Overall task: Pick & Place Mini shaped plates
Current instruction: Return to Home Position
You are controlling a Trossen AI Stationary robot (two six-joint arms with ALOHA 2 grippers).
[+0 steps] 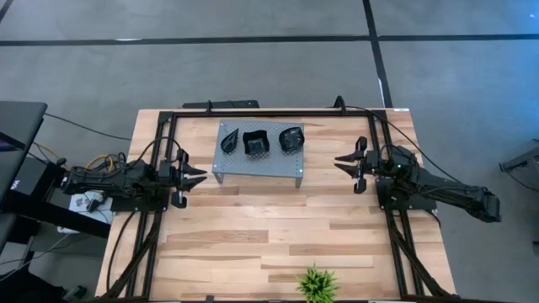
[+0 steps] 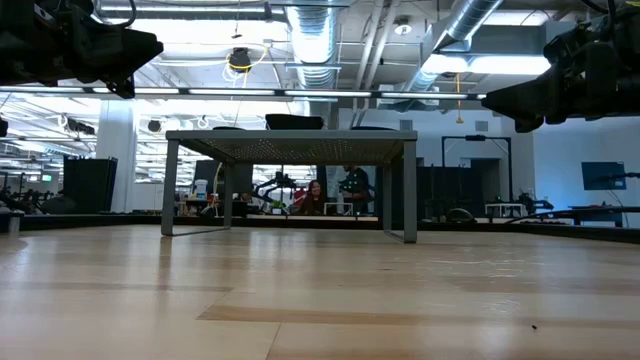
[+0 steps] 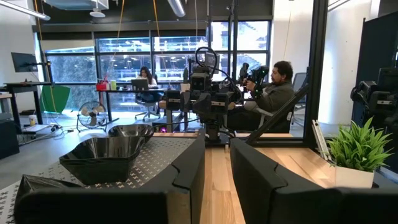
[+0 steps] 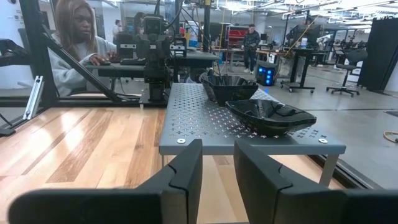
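Mini shaped plates [image 1: 255, 144], glossy black, sit in three stacks on the grey perforated metal stand [image 1: 268, 165], near the far edge of the wooden worktop [image 1: 253, 240]. Left gripper [image 1: 200, 177] and right gripper [image 1: 339, 162] flank the stand's ends, fingers parted and empty. Homing is best done level and outward, clear of the stand's legs.

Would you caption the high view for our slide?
Black plates stacked on the perforated stand; left gripper and right gripper open alongside.

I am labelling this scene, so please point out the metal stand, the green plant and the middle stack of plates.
Stand [image 1: 263, 166]: high view, bare part of its perforated top.
Plant [image 1: 317, 284]: high view, middle of its leaves.
Middle stack [image 1: 255, 144]: high view, centre of its top plate.
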